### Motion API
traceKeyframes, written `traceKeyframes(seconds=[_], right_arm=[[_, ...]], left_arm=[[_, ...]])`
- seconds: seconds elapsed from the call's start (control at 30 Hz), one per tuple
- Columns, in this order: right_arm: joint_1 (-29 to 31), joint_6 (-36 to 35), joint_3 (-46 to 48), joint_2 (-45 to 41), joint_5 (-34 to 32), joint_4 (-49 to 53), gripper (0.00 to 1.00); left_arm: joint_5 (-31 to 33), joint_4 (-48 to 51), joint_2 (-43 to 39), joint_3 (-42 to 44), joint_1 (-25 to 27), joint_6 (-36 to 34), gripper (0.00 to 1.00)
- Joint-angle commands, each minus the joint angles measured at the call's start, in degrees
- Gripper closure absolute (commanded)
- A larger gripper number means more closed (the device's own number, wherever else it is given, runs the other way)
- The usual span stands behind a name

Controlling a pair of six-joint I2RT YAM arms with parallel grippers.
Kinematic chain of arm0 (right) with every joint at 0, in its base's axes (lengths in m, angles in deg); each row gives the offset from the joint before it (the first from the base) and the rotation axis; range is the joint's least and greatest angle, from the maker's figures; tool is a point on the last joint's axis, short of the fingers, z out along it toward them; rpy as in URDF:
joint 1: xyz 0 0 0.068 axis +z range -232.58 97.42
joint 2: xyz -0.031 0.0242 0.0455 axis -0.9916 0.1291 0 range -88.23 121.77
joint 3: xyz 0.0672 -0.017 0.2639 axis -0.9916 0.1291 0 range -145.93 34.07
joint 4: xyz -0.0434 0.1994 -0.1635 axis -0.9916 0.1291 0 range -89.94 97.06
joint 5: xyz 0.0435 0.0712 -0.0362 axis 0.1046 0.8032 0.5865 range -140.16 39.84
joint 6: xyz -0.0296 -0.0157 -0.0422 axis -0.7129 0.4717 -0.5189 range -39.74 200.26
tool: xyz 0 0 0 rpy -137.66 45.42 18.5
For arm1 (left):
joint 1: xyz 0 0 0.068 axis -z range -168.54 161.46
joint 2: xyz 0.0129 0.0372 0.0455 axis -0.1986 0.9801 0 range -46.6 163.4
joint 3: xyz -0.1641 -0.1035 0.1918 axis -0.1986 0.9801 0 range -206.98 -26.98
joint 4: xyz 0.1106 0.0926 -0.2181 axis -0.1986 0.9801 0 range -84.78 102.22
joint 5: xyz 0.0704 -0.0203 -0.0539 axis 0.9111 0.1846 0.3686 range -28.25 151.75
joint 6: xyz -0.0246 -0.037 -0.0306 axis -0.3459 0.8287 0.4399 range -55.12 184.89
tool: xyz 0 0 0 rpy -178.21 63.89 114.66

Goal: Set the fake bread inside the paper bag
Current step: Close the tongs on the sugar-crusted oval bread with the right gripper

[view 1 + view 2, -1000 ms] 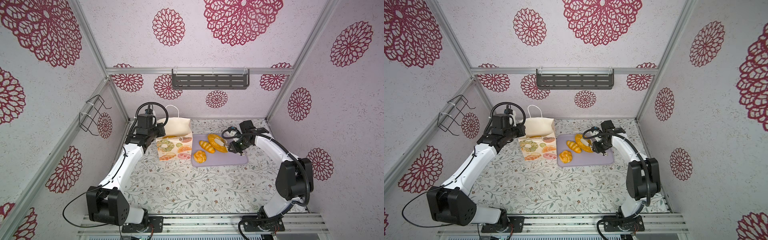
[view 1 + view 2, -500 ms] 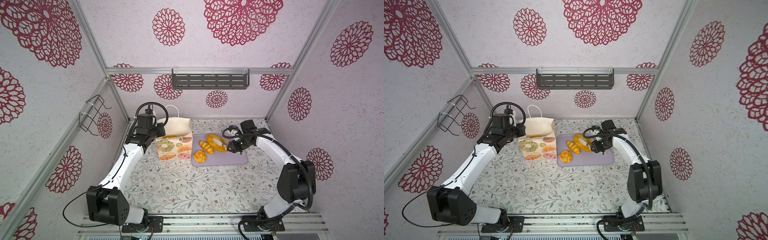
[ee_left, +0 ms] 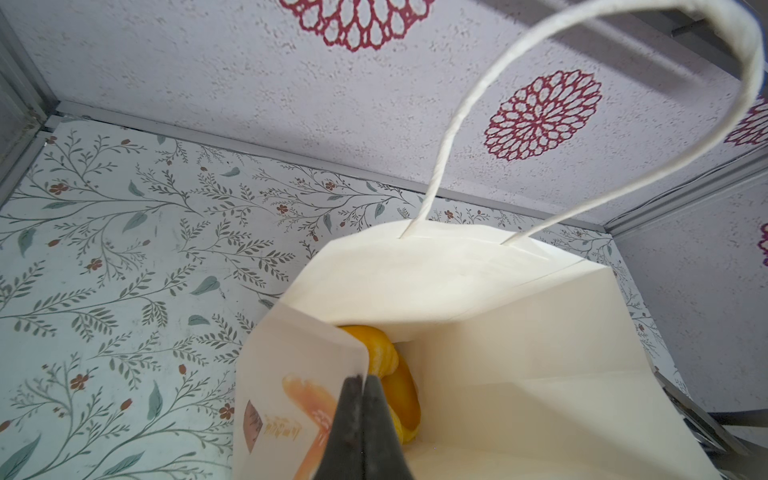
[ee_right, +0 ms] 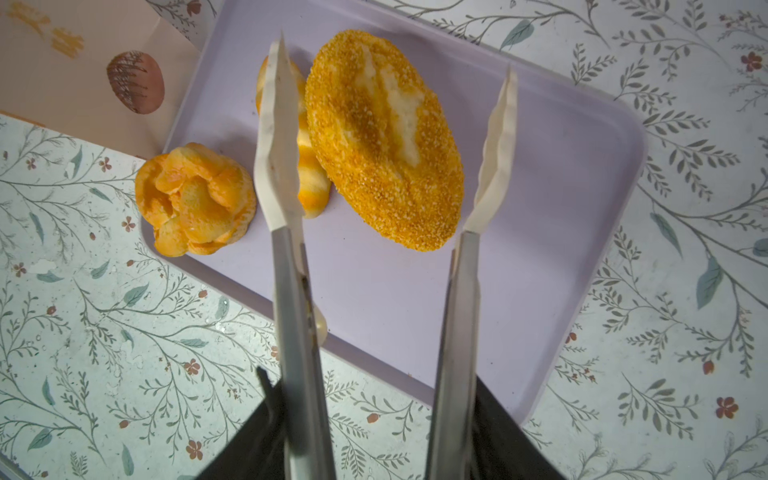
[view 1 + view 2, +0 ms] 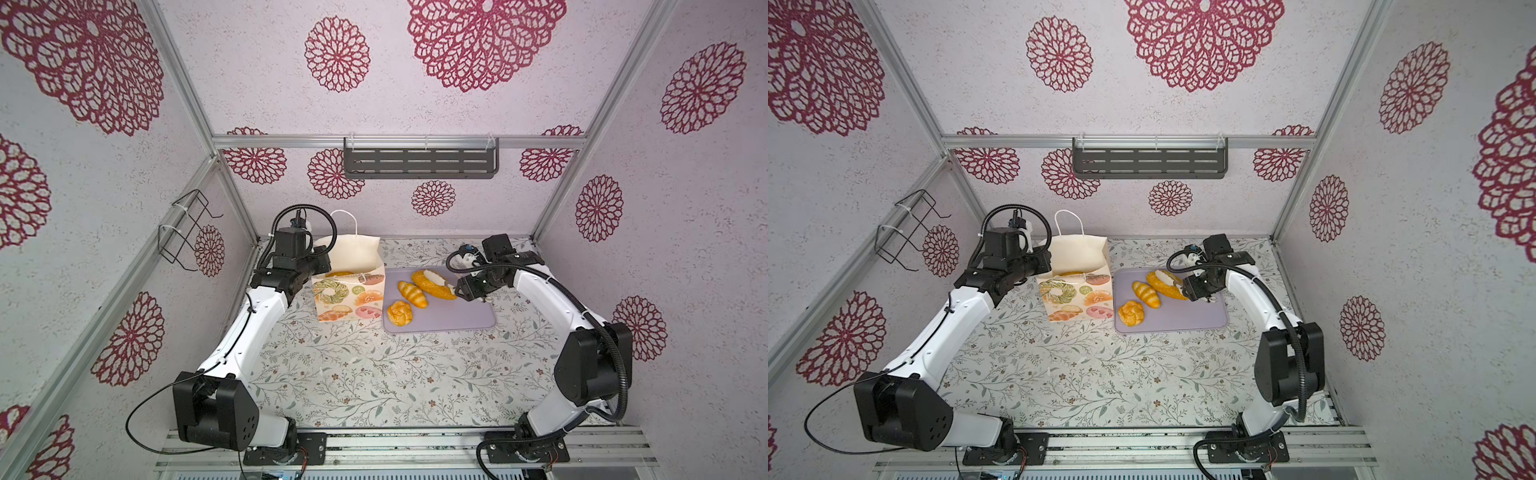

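A flowered bench (image 5: 374, 374) carries the scene, its widest open stretch lying on the near side of the lilac tray (image 5: 449, 320), between the two arms' bases. The cream paper bag (image 5: 349, 299) stands upright just beside the tray's left short edge, its printed front facing the camera in both top views and one cord handle arching above its mouth. The left end effector (image 3: 362, 399), across the bag from the tray, is clamped shut on the rim of the bag's left side wall, holding the mouth open. On the tray, the fake bread fills only the half nearest the bag, and the half towards the right arm is bare. A crumbed oval loaf (image 4: 382, 141) lies farthest back, a striped roll (image 5: 412, 294) is just beside it on the bag side, and a knotted bun (image 4: 195, 199) sits against the rim at the tray's near corner by the bag. The right end effector (image 5: 471, 286), above the tray's right part, grips a pair of tongs (image 4: 286, 291). Only the right wrist view shows their pale tips (image 4: 276, 158) spread apart on either side of the loaf; whether they touch it cannot be told. Only the left wrist view looks into the bag, where orange bread (image 3: 390, 374) lies at the bottom. The top views catch a mere orange sliver at the mouth.
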Motion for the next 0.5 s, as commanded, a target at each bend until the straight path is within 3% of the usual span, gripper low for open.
traceKeyframes(seconds=[0.0, 0.47], right_arm=[[-0.05, -3.42, -2.83, 0.02, 0.10, 2.30, 0.40], [-0.03, -10.63, -10.77, 8.91, 2.24, 8.73, 0.39]], left_arm=[[-0.98, 0.43, 0.91, -0.10, 1.09, -0.60, 1.00], [-0.49, 0.68, 1.17, -0.18, 1.08, -0.85, 1.00]])
